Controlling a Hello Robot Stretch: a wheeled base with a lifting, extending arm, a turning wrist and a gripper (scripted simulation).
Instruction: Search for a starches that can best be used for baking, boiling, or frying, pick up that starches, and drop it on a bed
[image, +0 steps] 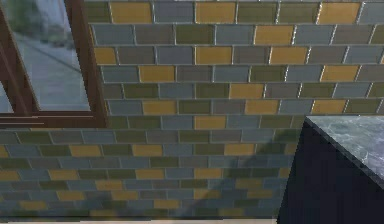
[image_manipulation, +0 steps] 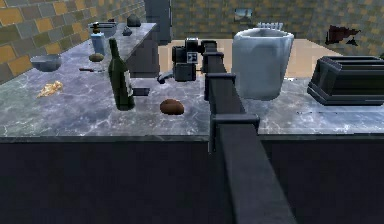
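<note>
A small brown rounded thing, potato-like in shape and colour, lies on the grey marble countertop near its front. My arm reaches out over the counter. The gripper is just beyond the brown thing, beside the white marker squares. I cannot tell whether the gripper holds anything. Another small brown lump lies farther back on the counter.
A dark bottle stands left of the arm, and a tall grey pot and a black toaster right of it. A bowl, yellow bits and a soap bottle are on the left. Ahead are a brick wall, a window and a dark counter corner.
</note>
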